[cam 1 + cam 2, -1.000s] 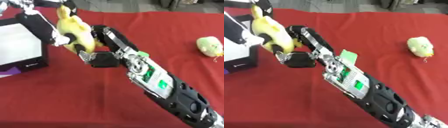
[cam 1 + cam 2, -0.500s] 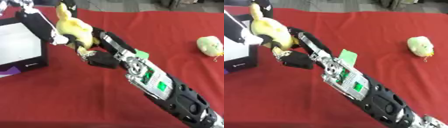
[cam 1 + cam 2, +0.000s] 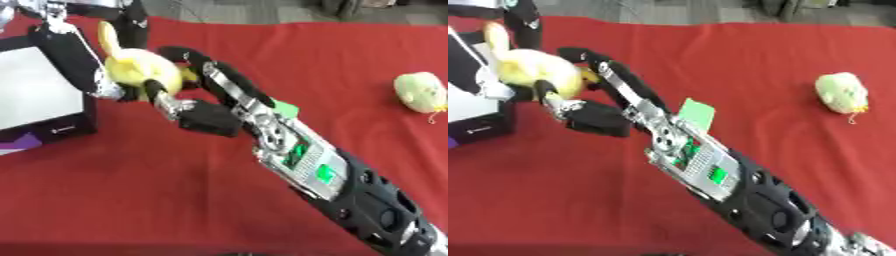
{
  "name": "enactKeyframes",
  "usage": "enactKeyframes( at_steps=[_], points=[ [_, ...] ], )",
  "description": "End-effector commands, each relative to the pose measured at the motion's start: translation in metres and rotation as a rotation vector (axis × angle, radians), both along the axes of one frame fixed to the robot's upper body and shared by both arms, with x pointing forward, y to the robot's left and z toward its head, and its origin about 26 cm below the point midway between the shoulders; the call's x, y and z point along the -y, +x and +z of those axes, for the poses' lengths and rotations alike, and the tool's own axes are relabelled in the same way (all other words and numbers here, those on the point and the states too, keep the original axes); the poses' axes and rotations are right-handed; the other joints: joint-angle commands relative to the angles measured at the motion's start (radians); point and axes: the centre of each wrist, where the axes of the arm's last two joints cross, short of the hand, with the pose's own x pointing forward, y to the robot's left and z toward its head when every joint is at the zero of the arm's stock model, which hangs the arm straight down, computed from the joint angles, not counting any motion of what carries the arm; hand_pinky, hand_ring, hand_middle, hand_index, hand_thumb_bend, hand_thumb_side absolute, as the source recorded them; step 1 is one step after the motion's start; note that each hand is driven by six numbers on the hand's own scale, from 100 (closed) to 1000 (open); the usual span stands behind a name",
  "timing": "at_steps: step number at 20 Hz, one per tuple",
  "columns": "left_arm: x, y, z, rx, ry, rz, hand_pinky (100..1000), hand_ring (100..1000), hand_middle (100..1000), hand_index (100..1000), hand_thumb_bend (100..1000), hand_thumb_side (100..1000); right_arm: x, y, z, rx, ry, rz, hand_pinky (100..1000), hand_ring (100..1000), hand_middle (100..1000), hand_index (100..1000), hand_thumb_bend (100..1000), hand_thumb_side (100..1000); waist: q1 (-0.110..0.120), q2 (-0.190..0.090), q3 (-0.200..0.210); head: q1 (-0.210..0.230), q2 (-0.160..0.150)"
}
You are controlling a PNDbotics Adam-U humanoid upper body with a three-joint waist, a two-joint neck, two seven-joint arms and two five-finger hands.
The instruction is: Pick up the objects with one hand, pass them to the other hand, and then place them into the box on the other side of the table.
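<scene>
Red cloth covers your worktop (image 3: 350,65). At ten o'clock, your left robot hand grips a yellow plush toy (image 3: 140,72), with your right robot hand (image 3: 74,60) touching it beside the box (image 3: 39,95). Another pale plush (image 3: 422,92) lies at three o'clock.

The right arm (image 3: 297,155) is black near the elbow with round holes, then silver metal with green patches (circuit boards, apparently). The right hand (image 3: 188,102) is black with silver joints; the left hand (image 3: 74,60) is black too.
</scene>
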Motion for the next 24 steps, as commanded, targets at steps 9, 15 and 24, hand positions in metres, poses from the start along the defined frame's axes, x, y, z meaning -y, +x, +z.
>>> enactKeyframes(
  at_steps=[9, 15, 24],
  points=[
    [-0.016, 0.008, 0.012, 0.089, -0.072, 0.08, 743, 598, 532, 592, 449, 142, 0.003, -0.003, 0.006, 0.039, -0.019, 0.0, 839, 772, 891, 944, 185, 543, 0.005, -0.012, -0.001, 0.008, -0.014],
    [-0.022, 0.012, 0.012, 0.113, -0.095, 0.12, 737, 592, 521, 582, 468, 150, 0.003, -0.003, 0.005, 0.042, -0.017, -0.007, 841, 773, 894, 945, 180, 540, 0.005, -0.011, -0.001, 0.012, -0.015],
    [-0.058, 0.024, 0.016, 0.111, -0.105, 0.226, 742, 596, 517, 578, 464, 155, 0.006, -0.003, 0.003, 0.034, -0.018, -0.031, 842, 773, 900, 948, 170, 533, 0.007, -0.009, 0.005, 0.007, -0.017]
  ],
)
